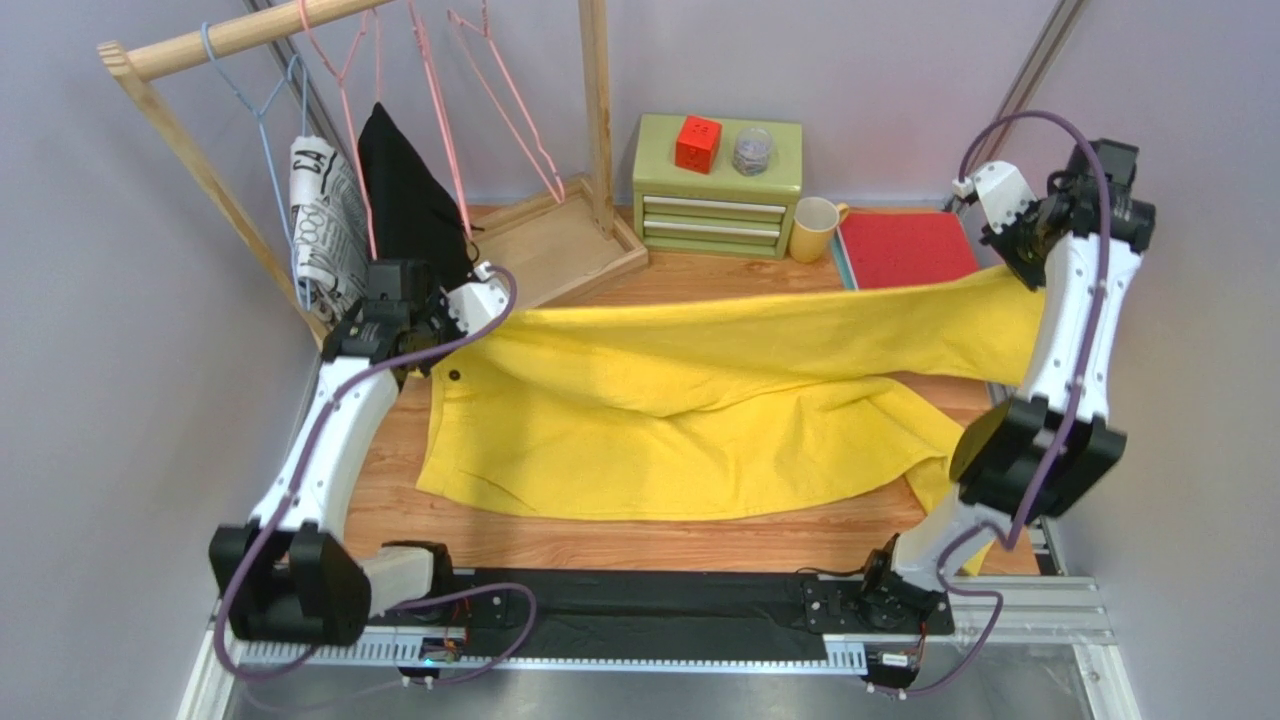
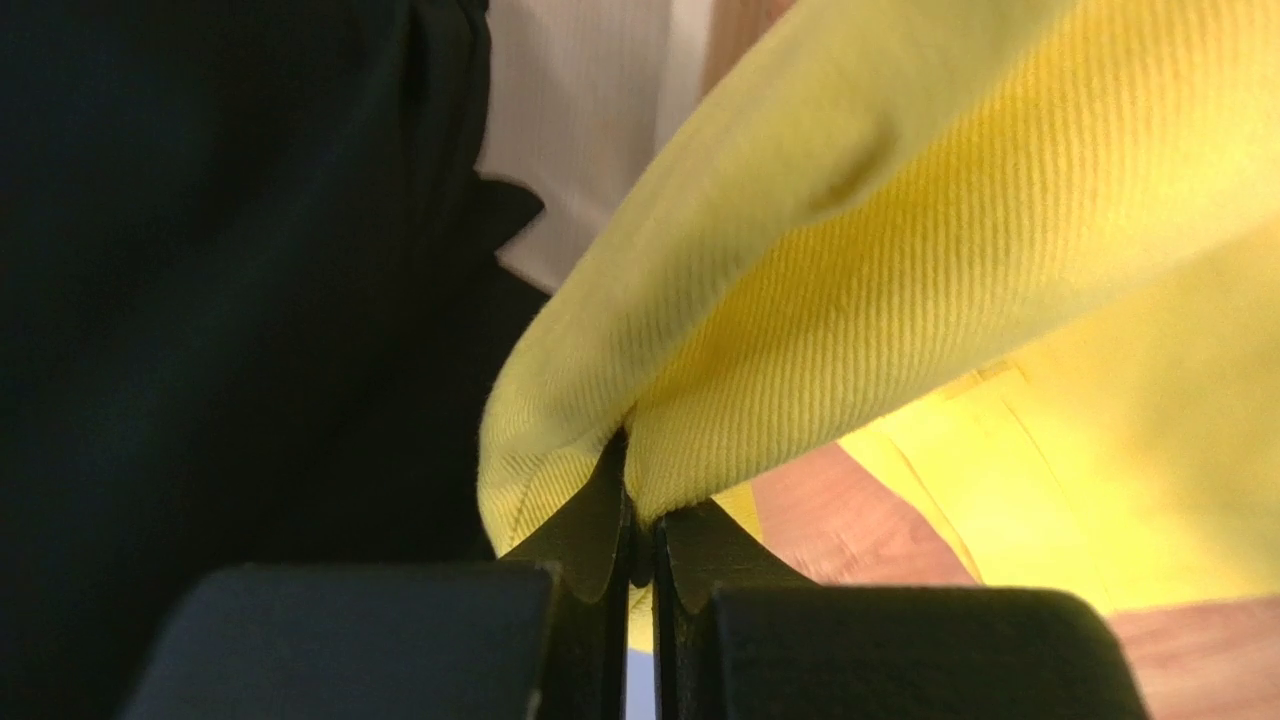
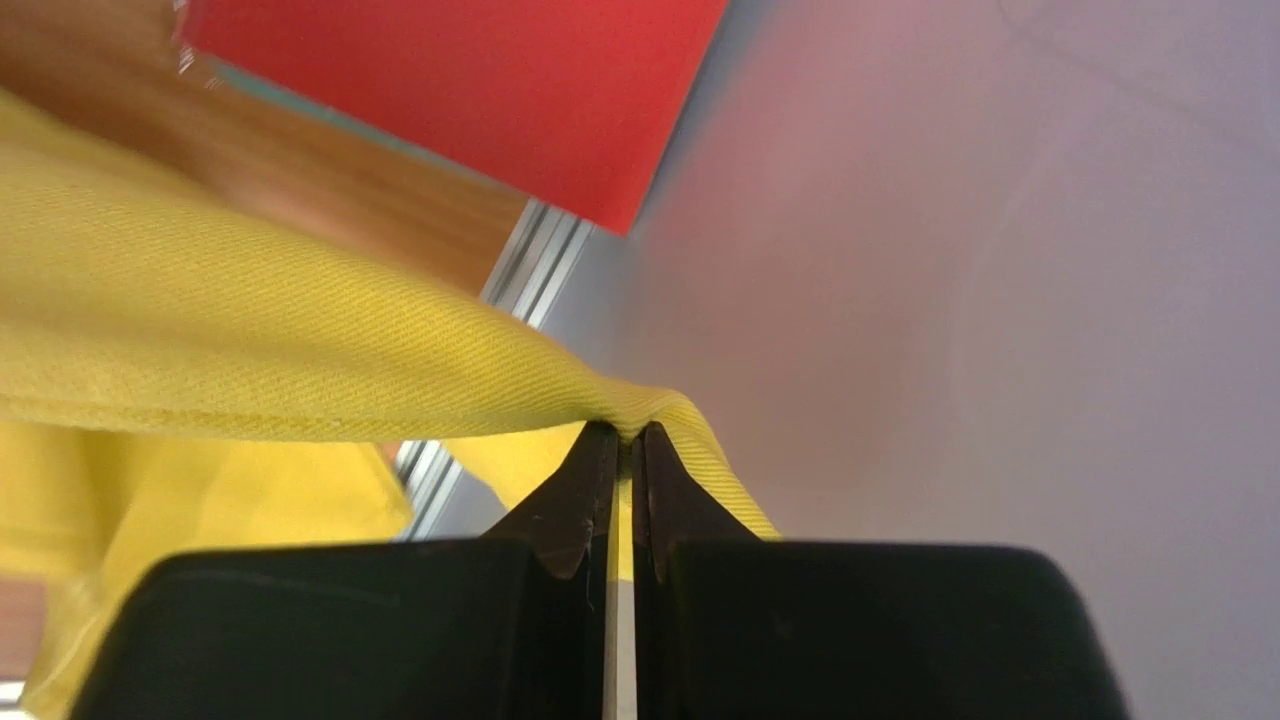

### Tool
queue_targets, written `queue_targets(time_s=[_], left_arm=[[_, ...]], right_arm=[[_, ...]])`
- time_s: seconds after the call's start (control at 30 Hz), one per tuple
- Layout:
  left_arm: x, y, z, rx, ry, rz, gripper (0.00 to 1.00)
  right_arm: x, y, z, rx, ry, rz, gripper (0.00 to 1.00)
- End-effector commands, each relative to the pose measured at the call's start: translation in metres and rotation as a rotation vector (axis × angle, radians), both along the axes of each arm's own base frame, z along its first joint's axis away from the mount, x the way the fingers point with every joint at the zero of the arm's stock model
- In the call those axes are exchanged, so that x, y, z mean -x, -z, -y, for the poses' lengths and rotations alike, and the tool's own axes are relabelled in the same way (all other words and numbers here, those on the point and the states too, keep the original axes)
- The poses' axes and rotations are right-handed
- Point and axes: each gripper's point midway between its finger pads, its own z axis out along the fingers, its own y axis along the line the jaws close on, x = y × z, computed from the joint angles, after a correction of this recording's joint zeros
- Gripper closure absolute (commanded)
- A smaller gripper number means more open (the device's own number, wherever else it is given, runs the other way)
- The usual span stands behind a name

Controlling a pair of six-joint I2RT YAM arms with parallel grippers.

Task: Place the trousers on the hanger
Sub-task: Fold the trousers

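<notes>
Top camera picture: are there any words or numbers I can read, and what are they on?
No text here can be read.
On the black-and-white cloth: printed marks that may be writing, too small to read.
On the red block on top of the green drawers: dark marks, too blurred to read.
On the yellow trousers, the red folder and the cup: no words that show.
</notes>
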Motion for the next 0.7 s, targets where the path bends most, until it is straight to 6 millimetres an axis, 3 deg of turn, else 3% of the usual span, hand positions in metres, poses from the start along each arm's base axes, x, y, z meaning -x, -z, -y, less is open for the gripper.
queue_targets(time_s=[0.0,0.03,0.1,0.13,0.17,0.2,0.23,0.27,0.3,0.33,0.37,0.4,0.43,0.5,0.53,0.6,0.67], left_arm=[[-0.068,-0.023,0.002,-0.008,-0.031,0.073,1.00],[-0.078,-0.021,-0.001,-0.033,-0.055,0.069,0.95],[-0.106,-0.016,-0.003,-0.055,-0.103,0.052,0.90],[-0.116,-0.015,-0.006,-0.059,-0.132,0.055,0.77],[-0.129,-0.013,-0.011,-0.079,-0.168,0.042,0.69],[-0.130,-0.010,-0.010,-0.084,-0.181,0.015,0.62],[-0.122,-0.003,-0.012,-0.091,-0.186,-0.039,0.49],[-0.115,-0.001,-0.005,-0.060,-0.155,-0.067,0.34],[-0.106,0.003,-0.001,-0.050,-0.125,-0.094,0.27],[-0.087,-0.003,0.004,-0.030,-0.092,-0.116,0.24],[-0.070,0.012,0.015,0.014,-0.034,-0.171,0.22],[-0.059,0.014,0.018,0.020,-0.006,-0.187,0.20],[-0.035,0.016,0.022,0.033,0.025,-0.244,0.19],[-0.006,0.033,0.029,0.060,0.080,-0.340,0.19],[0.010,0.037,0.030,0.065,0.088,-0.380,0.18],[0.036,0.058,0.033,0.073,0.115,-0.470,0.18],[0.056,0.075,0.036,0.092,0.119,-0.533,0.18]], right_arm=[[-0.098,0.018,0.025,0.050,0.068,0.087,1.00],[-0.122,0.035,0.036,0.086,0.099,0.072,1.00],[-0.159,0.042,0.034,0.150,0.139,0.110,0.98],[-0.169,0.073,0.043,0.188,0.184,0.051,0.91],[-0.181,0.049,0.044,0.195,0.210,0.121,0.61],[-0.176,0.058,0.038,0.161,0.234,0.086,0.40],[-0.173,0.057,0.030,0.121,0.214,0.075,0.19],[-0.161,0.065,0.022,0.082,0.194,0.026,0.08],[-0.143,0.076,0.016,0.042,0.181,-0.041,0.08],[-0.127,0.054,0.005,0.005,0.147,-0.014,0.08],[-0.102,0.083,-0.005,-0.036,0.125,-0.119,0.08],[-0.081,0.086,-0.012,-0.064,0.107,-0.166,0.07],[-0.063,0.069,-0.028,-0.105,0.043,-0.151,0.07],[-0.011,0.098,-0.048,-0.180,0.022,-0.318,0.07],[0.008,0.095,-0.059,-0.211,-0.012,-0.345,0.09],[0.055,0.115,-0.076,-0.287,-0.008,-0.496,0.10],[0.082,0.118,-0.086,-0.341,-0.008,-0.552,0.13]])
